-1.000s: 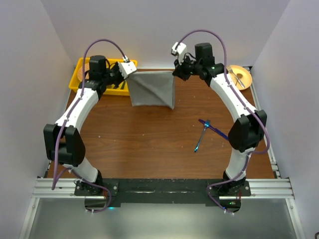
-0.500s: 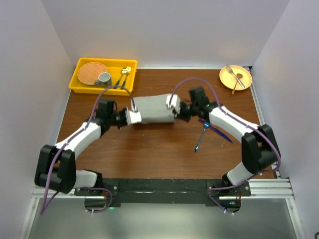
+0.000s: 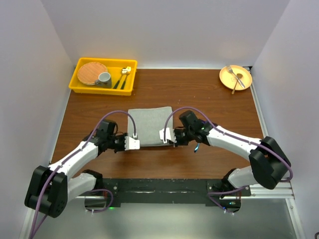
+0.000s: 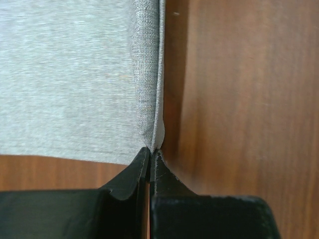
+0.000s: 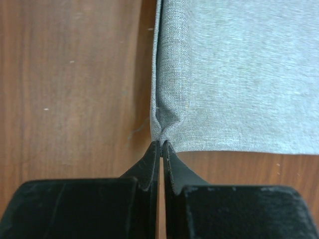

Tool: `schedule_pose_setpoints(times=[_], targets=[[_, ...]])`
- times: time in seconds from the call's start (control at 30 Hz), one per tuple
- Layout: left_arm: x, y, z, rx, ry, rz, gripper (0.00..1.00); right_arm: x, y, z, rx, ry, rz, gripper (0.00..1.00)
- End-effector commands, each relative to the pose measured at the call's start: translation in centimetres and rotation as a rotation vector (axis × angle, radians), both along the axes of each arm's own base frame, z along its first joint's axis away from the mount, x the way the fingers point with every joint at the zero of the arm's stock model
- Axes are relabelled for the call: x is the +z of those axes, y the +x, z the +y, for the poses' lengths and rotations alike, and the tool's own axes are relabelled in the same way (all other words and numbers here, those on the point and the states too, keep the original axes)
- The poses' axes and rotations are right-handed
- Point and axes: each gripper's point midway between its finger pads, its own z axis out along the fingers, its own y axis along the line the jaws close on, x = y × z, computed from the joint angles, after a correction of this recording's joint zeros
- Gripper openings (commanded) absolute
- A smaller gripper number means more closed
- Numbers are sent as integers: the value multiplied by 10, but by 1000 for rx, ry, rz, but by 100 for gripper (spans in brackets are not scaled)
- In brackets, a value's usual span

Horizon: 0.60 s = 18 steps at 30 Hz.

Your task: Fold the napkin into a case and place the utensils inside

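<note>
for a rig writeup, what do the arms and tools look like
On the left arm and right arm: white shells, black joints, a purple cable looping over each wrist. The left tool and right tool have black fingers tapering to thin tips.

Brown wood-grain bench (image 3: 199,94), evenly lit. Plain pale walls (image 3: 164,30) enclose its far, left and right edges.

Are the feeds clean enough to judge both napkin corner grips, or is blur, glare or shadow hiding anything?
Left wrist: napkin weave sharp at the fold, dark shadow strip on the table beside its edge; left gripper nearly black, pinched on the corner. Right wrist: equally sharp, right gripper just as dark. Top external: even light, no glare, corners too small to judge.
</note>
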Motion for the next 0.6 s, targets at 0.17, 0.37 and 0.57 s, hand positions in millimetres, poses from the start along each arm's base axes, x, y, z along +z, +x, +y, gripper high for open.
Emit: schedule_pose_setpoints(times=[0.17,0.37,0.57], targets=[[-11,-26,-1,-131,48,30,0,-19,-42,5,139,-100,29,0],[17,-45,2,-198,53,23,45,15,-65,0,142,-79,87,67],[51,-29,-12,-113,-42,18,48,62,-57,4,-114,31,187,63]])
